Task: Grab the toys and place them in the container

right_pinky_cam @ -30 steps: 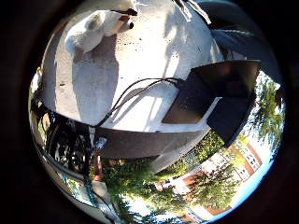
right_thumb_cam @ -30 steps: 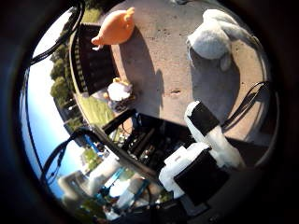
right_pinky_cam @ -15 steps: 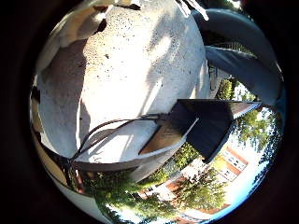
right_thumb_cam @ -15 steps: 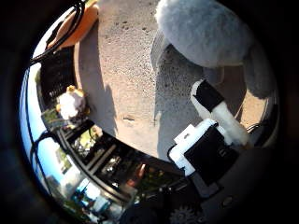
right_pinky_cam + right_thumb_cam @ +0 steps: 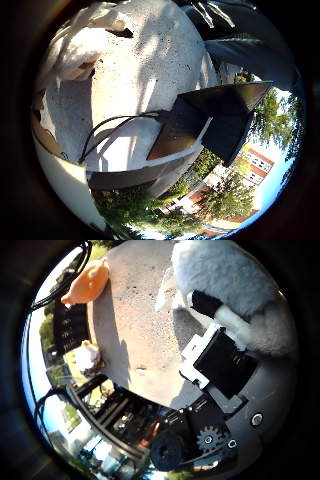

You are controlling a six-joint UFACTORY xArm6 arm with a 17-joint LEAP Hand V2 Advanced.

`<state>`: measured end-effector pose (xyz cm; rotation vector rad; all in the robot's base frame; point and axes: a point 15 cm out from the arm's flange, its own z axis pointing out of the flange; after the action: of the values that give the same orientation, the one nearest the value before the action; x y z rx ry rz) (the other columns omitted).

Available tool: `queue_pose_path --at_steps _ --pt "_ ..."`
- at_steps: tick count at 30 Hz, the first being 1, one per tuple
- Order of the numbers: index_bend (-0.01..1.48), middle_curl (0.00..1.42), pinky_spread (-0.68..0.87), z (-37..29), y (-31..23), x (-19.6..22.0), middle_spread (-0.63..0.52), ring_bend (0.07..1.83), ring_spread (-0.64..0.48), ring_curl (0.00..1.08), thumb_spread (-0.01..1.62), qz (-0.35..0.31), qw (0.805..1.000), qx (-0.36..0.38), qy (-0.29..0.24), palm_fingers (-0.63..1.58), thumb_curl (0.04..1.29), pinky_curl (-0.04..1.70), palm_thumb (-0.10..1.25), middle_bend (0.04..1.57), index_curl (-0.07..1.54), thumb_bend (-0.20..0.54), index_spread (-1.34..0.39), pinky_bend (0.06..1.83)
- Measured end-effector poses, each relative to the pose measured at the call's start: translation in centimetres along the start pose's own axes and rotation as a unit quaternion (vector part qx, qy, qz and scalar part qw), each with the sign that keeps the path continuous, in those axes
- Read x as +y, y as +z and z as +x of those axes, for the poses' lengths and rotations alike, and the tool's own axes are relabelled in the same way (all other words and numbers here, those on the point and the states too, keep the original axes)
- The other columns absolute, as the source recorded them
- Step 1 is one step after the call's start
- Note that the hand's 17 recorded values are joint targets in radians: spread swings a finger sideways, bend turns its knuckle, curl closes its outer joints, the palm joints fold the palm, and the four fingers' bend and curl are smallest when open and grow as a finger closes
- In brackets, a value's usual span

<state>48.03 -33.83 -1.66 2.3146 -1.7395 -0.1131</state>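
Observation:
A white plush toy lies on the concrete table and fills much of the right thumb side palm view, close under the palm. My hand is over it, and one straight white and black finger rests against the plush. The fingers are not curled round it. The plush also shows in the right little finger side palm view. An orange toy lies farther off on the table. A black open laptop stands at the table's edge.
A small beige toy sits by the table's edge near dark railings. More fingertips and a grey arm part show at the rim. Trees and a building lie beyond the table.
The palm has come closer to the white plush, which now fills more of the view. The finger that was short of the plush now rests against it.

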Motion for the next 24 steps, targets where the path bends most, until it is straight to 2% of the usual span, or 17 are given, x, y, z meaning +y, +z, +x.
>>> queue_pose_path --at_steps 2,6,9,15,19,24 --pt "0.26 0.83 0.32 -1.4 -2.4 0.6 -0.24 1.22 -0.03 0.76 1.06 0.007 1.0 -0.02 0.0 1.11 0.52 0.53 1.06 0.99 0.21 0.005 -0.71 1.17" --pt "0.37 0.92 0.28 -4.3 -7.5 3.8 -0.26 1.28 -0.07 0.8 1.08 -0.024 0.998 -0.054 -0.002 1.03 0.57 0.64 1.05 1.04 0.23 -0.012 -0.84 1.31" --pt "0.45 0.98 0.25 -7.1 -13.2 6.2 -0.27 1.32 -0.09 0.83 1.1 -0.035 0.997 -0.071 -0.01 0.96 0.6 0.71 1.05 1.08 0.25 -0.012 -0.92 1.36" --pt "0.55 1.05 0.21 -16.2 -24.4 8.9 -0.28 1.37 -0.11 0.86 1.11 0.0 0.994 -0.093 -0.049 0.89 0.64 0.78 1.03 1.12 0.3 -0.016 -1.03 1.41" --pt "0.61 1.09 0.19 -25.6 -30.1 8.3 -0.28 1.4 -0.12 0.88 1.12 0.026 0.988 -0.099 -0.119 0.85 0.67 0.83 1.01 1.15 0.35 -0.018 -1.09 1.45" --pt "0.65 1.13 0.17 -38.0 -34.1 6.2 -0.28 1.43 -0.13 0.89 1.12 0.049 0.972 -0.159 -0.168 0.82 0.7 0.88 0.99 1.17 0.42 -0.016 -1.15 1.52"
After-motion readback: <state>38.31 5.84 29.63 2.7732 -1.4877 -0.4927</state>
